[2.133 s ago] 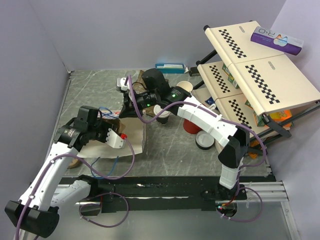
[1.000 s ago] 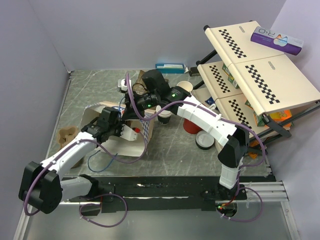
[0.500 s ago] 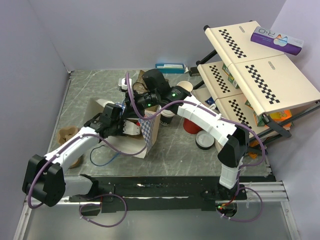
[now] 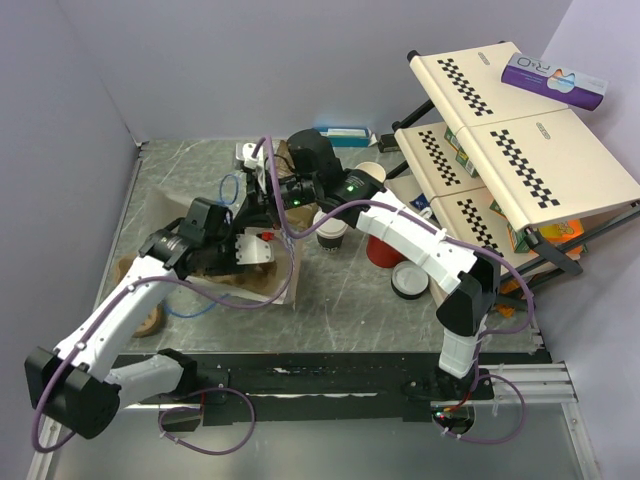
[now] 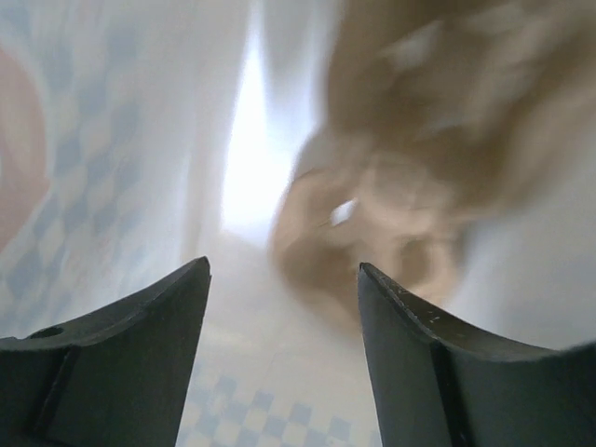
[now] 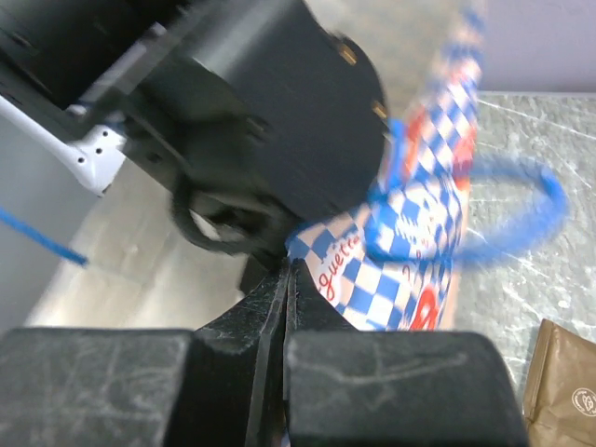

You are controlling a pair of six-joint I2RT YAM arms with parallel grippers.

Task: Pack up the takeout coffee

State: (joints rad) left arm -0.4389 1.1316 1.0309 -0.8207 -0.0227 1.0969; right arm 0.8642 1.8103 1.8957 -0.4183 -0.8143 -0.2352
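While seemingly inside the bag [image 4: 281, 272], left arm [image 4: 112, 318] outstretched.

- The rim of the blue-and-white checkered paper bag [image 6: 410, 251] is pinched between the right gripper [image 6: 287, 270] jaws, with its blue cord handle [image 6: 521, 214] to their right.
- The left gripper [image 5: 281, 270] jaws are inside the bag, with a blurred brown shape [image 5: 391, 233] ahead of them.
- In the top view, the dark paper takeout cup with white lid [image 4: 330, 232] stands right of both jaws, outside the bag.

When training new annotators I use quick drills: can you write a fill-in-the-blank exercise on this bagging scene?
1. The right gripper is shut on the edge of the checkered ___.
2. The left gripper has its jaws ___, with nothing between them.
3. The takeout coffee stands on the ___, not in the bag.
Missing words: bag; open; table.
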